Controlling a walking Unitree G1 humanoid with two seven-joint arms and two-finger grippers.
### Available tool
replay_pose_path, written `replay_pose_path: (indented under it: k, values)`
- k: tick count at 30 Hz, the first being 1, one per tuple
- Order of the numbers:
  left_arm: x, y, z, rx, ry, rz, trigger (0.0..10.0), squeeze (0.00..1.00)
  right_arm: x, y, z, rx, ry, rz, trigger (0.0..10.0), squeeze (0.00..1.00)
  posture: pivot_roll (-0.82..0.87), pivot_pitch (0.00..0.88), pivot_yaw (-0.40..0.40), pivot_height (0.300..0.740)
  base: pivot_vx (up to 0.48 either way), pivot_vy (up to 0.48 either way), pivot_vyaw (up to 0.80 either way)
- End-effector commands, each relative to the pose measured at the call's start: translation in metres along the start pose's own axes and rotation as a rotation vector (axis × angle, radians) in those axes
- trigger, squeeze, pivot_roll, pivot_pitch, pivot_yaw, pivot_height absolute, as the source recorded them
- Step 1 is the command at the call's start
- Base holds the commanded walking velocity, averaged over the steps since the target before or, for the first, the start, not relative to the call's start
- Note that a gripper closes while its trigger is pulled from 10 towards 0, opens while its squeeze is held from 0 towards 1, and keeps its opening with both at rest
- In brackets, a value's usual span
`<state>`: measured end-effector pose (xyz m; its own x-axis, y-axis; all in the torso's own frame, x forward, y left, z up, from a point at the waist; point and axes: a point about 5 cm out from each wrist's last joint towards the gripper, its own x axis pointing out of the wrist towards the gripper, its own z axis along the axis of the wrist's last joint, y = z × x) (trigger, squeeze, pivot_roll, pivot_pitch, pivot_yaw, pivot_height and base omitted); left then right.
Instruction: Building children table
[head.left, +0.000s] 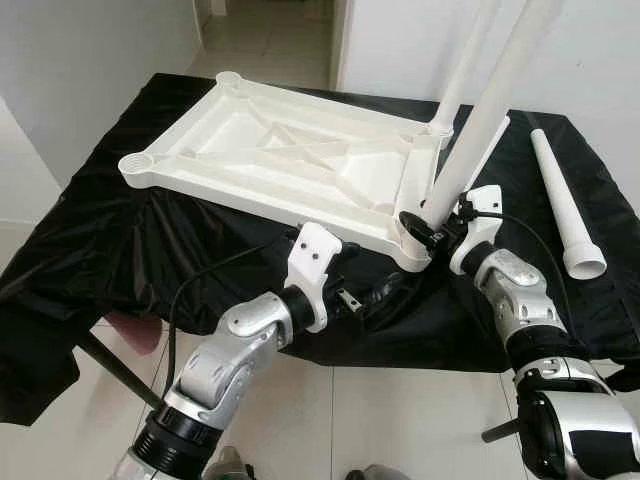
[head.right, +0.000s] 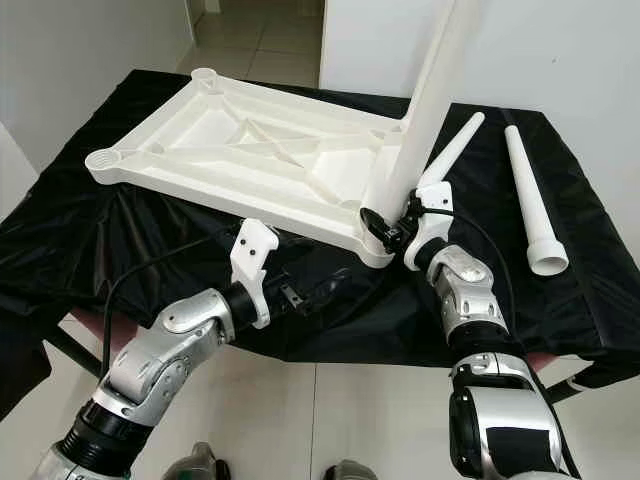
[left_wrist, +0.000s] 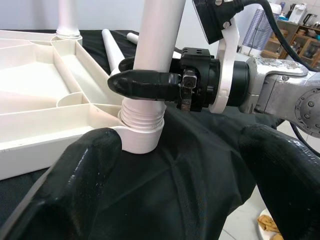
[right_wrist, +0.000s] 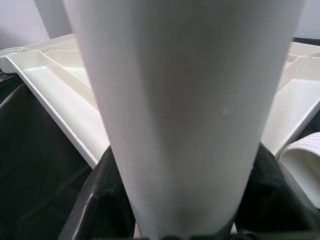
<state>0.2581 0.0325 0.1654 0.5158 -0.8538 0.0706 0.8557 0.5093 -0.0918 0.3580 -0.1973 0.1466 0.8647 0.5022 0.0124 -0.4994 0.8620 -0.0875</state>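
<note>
Left wrist view: right gripper (left_wrist: 150, 80) clamps leg (left_wrist: 155, 45) above its threads, centre frame; likely stiff, light, slippery plastic; left gripper (head.left: 345, 300) fingers apart.

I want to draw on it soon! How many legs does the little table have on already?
One white plastic leg stands in the far corner of the upturned white tabletop. The right pincer grips a second leg at the near corner socket. Two loose legs lie on the black cloth, two sockets open.
</note>
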Motion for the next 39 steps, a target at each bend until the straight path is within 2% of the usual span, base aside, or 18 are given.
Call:
replay_pose_path:
  k: [1,2,5,13,15,18,21,26,32,35,39]
  values:
    - [-0.001,-0.002,0.001,0.016,0.003,-0.034,10.0,0.0,-0.001,0.008,-0.013,0.046,0.035,0.018,10.0,0.0,0.06,0.004,-0.03,0.74,0.0,0.0,0.0]
    - [0.0,-0.002,0.001,0.015,0.004,-0.036,10.0,0.0,0.0,0.01,-0.016,0.059,0.028,-0.03,10.0,0.0,0.06,0.007,-0.031,0.74,0.0,0.0,0.0]
    - [0.0,-0.002,0.001,0.014,0.004,-0.036,10.0,0.0,0.0,0.011,-0.017,0.062,0.025,-0.047,10.0,0.0,0.06,0.007,-0.031,0.74,0.0,0.0,0.0]
    - [-0.001,-0.002,0.001,0.008,0.001,-0.03,10.0,0.0,0.006,0.026,-0.019,0.121,-0.022,-0.214,10.0,0.0,0.06,0.016,-0.034,0.74,0.0,0.0,0.0]
    - [-0.001,-0.002,0.001,0.008,0.002,-0.029,10.0,0.0,0.006,0.029,-0.024,0.156,-0.013,-0.283,10.0,0.0,0.06,0.017,-0.035,0.74,0.0,0.0,0.0]
    - [-0.001,-0.002,0.0,0.008,0.002,-0.029,10.0,0.0,0.006,0.031,-0.027,0.165,-0.003,-0.314,10.0,0.0,0.06,0.017,-0.035,0.74,0.0,0.0,0.0]
    - [-0.001,-0.002,0.001,0.008,0.001,-0.028,10.0,0.0,0.005,0.037,-0.036,0.19,0.025,-0.421,10.0,0.0,0.06,0.018,-0.037,0.74,0.0,0.0,0.0]
    - [-0.001,-0.002,0.0,0.007,0.001,-0.027,10.0,0.0,0.005,0.045,-0.036,0.211,0.017,-0.51,10.0,0.0,0.06,0.02,-0.039,0.74,0.0,0.0,0.0]
    - [-0.001,-0.002,0.0,0.007,0.001,-0.025,10.0,0.0,0.007,0.047,-0.033,0.191,0.023,-0.572,10.0,0.0,0.06,0.022,-0.041,0.74,0.0,0.0,0.0]
    - [-0.001,-0.003,0.0,0.004,0.002,-0.025,10.0,0.0,0.008,0.044,-0.028,0.207,0.025,-0.742,10.0,0.0,0.06,0.024,-0.043,0.74,0.0,0.0,0.0]
    - [-0.001,-0.004,-0.001,0.001,0.002,-0.025,10.0,0.0,0.011,0.046,-0.025,0.225,0.025,-0.812,10.0,0.0,0.06,0.029,-0.045,0.74,0.0,0.0,0.0]
